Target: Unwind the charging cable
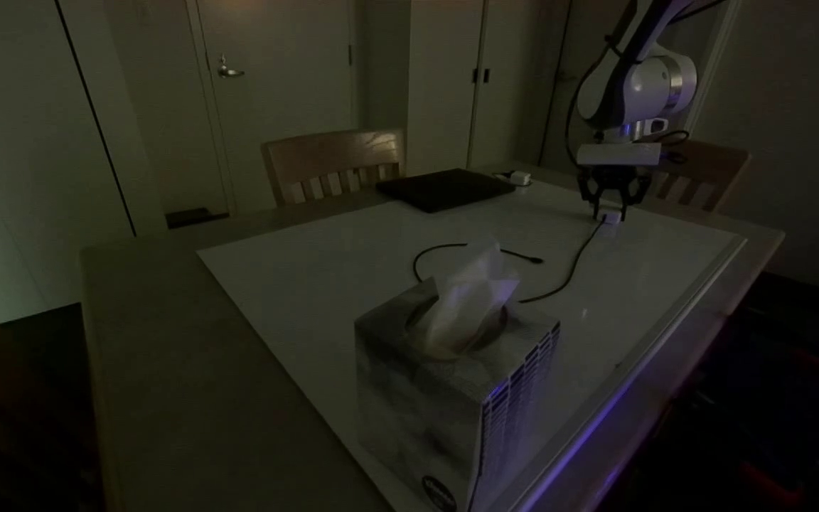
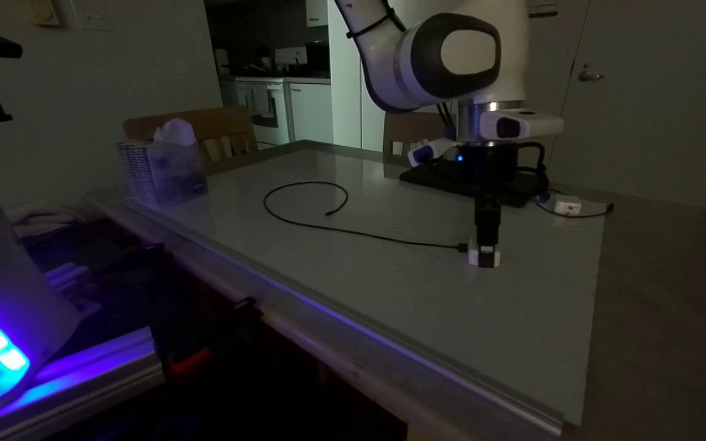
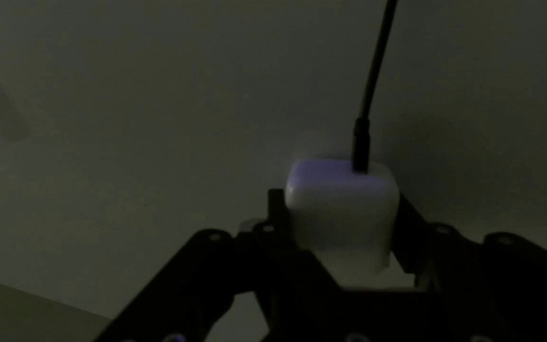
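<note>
Claw (image 1: 609,215) gripping white charger (image 3: 342,211), black cable (image 2: 328,228) attached, curving across white board (image 2: 426,300)

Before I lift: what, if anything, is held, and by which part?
The claw holds the white charger block by two opposite sides; the black cable isn't gripped.

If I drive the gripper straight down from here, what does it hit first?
Most likely the white panel, directly below the gripper and the white charger in its grip. The charger may already touch it; any gap is hard to judge in these dim views.
</note>
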`<state>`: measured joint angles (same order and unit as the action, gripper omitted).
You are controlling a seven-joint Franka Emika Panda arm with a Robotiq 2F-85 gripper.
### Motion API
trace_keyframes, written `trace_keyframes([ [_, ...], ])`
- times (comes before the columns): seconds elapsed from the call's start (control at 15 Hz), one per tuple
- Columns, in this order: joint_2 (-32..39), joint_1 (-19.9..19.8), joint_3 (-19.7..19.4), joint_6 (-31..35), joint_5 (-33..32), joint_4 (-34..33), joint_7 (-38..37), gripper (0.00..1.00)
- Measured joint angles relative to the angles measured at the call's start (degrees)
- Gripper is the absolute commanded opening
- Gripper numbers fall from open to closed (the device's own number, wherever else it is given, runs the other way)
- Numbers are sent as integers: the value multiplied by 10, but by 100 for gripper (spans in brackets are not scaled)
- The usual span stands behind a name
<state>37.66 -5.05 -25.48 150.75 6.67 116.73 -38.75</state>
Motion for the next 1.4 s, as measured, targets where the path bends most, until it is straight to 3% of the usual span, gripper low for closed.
trace_keyframes([
  [0.07,0,0,0,-3,0,-2,-2,78],
  [0.27,1,-1,1,-7,0,-3,-2,99],
  [0.6,-6,1,5,-15,0,6,-2,100],
  [0.93,-66,17,14,-26,-27,55,8,100],
  [1.4,-158,23,80,-26,-61,137,135,100],
])
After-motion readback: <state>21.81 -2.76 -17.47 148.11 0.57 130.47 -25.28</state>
